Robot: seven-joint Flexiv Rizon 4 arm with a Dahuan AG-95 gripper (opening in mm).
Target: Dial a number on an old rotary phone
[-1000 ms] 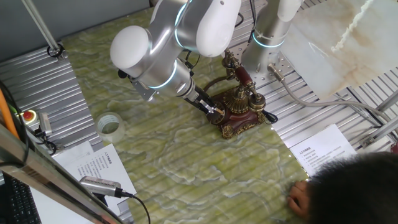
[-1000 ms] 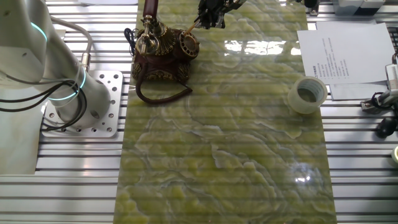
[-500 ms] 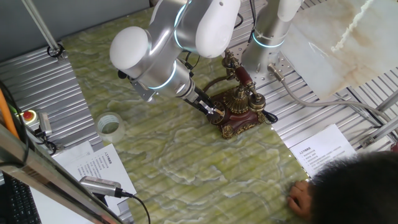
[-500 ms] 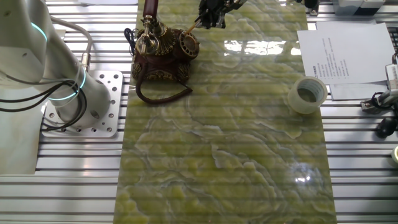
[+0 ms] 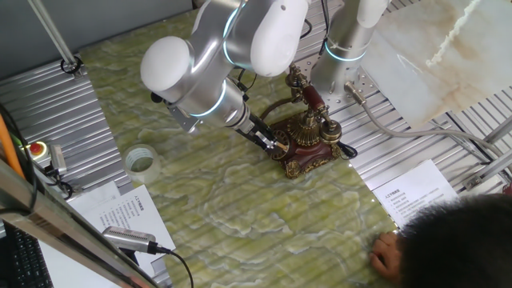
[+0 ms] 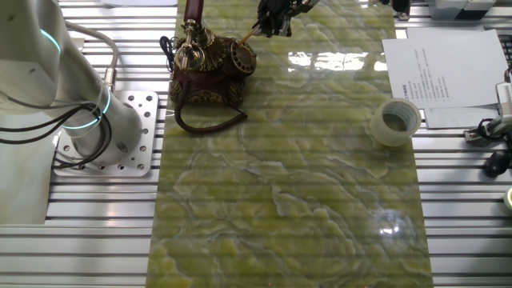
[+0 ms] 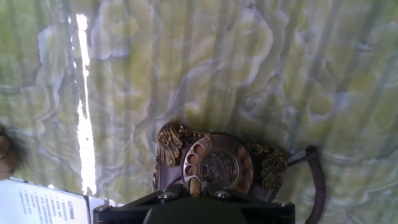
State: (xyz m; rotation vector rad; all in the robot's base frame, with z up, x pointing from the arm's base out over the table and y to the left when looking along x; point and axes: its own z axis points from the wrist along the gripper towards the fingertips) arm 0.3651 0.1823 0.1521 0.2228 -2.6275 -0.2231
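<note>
The old rotary phone [image 5: 310,138] stands at the far side of the green marbled mat, dark red-brown with brass trim, its handset [image 5: 313,98] in the cradle. It also shows in the other fixed view [image 6: 206,70] and in the hand view [image 7: 219,163]. My gripper [image 5: 274,144] is right at the front of the phone, shut on a thin tan stick [image 6: 249,33]. The stick tip rests at the lower left rim of the round dial [image 7: 217,169]. In the hand view only the gripper's dark body [image 7: 195,198] shows at the bottom edge.
A roll of clear tape [image 6: 394,122] lies on the mat's edge. Printed sheets [image 6: 444,68] lie on the slatted table. A person's head [image 5: 460,244] and hand [image 5: 387,256] are at the near corner. The arm's base [image 6: 108,132] stands beside the phone, whose dark brown cord [image 6: 210,123] loops on the mat.
The arm has shifted very slightly, with the stick tip still at the dial. The phone has not moved.
</note>
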